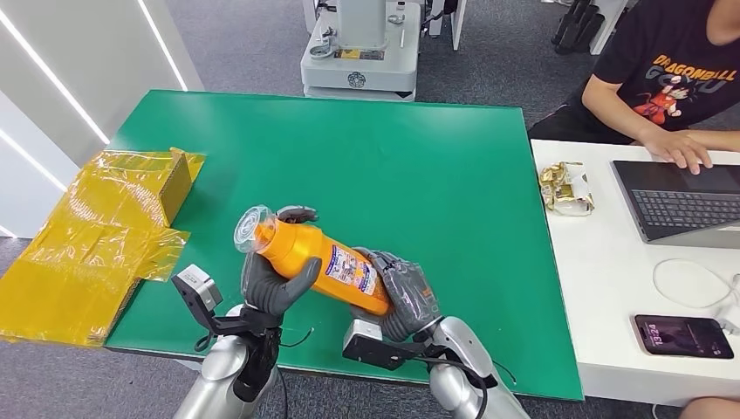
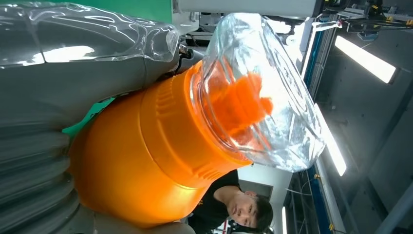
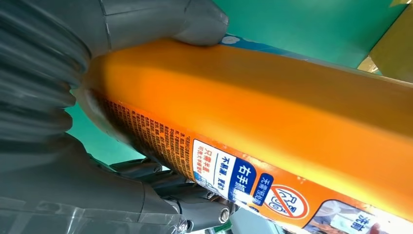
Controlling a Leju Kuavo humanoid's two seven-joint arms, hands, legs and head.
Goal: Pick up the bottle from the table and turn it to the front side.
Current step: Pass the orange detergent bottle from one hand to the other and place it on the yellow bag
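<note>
An orange bottle (image 1: pixel 325 260) with a clear cap (image 1: pixel 251 229) and a printed label hangs tilted above the near edge of the green table (image 1: pixel 436 157), cap toward the left. My left hand (image 1: pixel 277 284) grips its neck end from below; the clear cap (image 2: pixel 258 92) and orange shoulder (image 2: pixel 146 156) loom close in the left wrist view. My right hand (image 1: pixel 403 295) holds the bottle's base end. In the right wrist view the bottle's label (image 3: pixel 253 180) faces the camera, with my right hand's thumb (image 3: pixel 160 19) and fingers (image 3: pixel 180 200) wrapped around the body.
A yellow-taped cardboard box (image 1: pixel 105 236) lies at the table's left edge. To the right, a white desk (image 1: pixel 611 288) carries a snack packet (image 1: pixel 565 188), a laptop (image 1: pixel 681 201) and a phone (image 1: pixel 683 336). A person in a black shirt (image 1: pixel 672 78) types there.
</note>
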